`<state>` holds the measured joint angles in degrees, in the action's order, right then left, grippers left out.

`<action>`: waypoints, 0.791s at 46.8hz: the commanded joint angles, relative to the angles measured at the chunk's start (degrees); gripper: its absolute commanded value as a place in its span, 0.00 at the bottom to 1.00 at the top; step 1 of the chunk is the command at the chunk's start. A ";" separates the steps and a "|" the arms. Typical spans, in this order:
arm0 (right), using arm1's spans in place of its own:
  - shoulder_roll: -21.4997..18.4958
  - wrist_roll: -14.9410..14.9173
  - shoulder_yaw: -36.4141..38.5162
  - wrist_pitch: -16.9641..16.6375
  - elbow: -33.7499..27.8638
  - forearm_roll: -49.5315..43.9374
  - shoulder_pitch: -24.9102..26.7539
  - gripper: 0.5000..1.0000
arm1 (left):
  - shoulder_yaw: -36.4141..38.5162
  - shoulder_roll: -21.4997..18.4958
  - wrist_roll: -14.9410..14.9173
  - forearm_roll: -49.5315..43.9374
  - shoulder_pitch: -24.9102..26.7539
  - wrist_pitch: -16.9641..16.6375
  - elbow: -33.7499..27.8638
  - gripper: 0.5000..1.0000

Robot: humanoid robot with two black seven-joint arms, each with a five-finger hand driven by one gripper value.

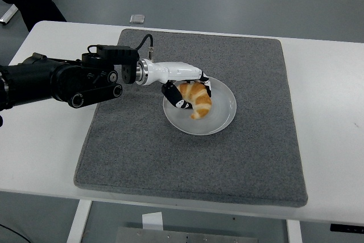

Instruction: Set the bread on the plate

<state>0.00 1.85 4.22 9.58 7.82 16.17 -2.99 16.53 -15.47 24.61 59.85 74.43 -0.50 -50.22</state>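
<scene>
White plate (224,116) lying flat near the middle of the grey mat (170,157), itself spread over the white worktop (330,140). Inside the plate's left half: golden croissant-shaped bread (197,98), lower tip down against the plate's surface. Left robot hand (185,92) reaching in from the plate's left, white-and-black fingers (173,97) curled around the bread, gripping it. Black forearm (62,78) stretched over the mat's left edge, well left of the plate. Beyond the plate, off the mat and off the worktop's far edge: small square item on the floor (136,19).
</scene>
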 commanded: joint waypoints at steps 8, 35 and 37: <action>0.00 0.00 0.00 0.00 0.00 0.00 0.00 0.90 | -0.01 1.67 0.00 0.01 -0.60 -0.03 1.35 0.00; 0.00 0.00 0.00 0.00 0.00 0.00 0.00 0.90 | -0.01 2.46 -0.08 0.36 -1.92 -2.05 2.15 0.00; 0.00 0.00 0.00 0.00 0.00 0.00 0.00 0.90 | -0.01 2.46 -0.08 0.36 -1.92 -2.05 2.15 0.00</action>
<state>0.00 1.85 4.22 9.58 7.82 16.17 -2.99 16.53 -13.01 24.52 60.20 72.51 -2.52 -48.07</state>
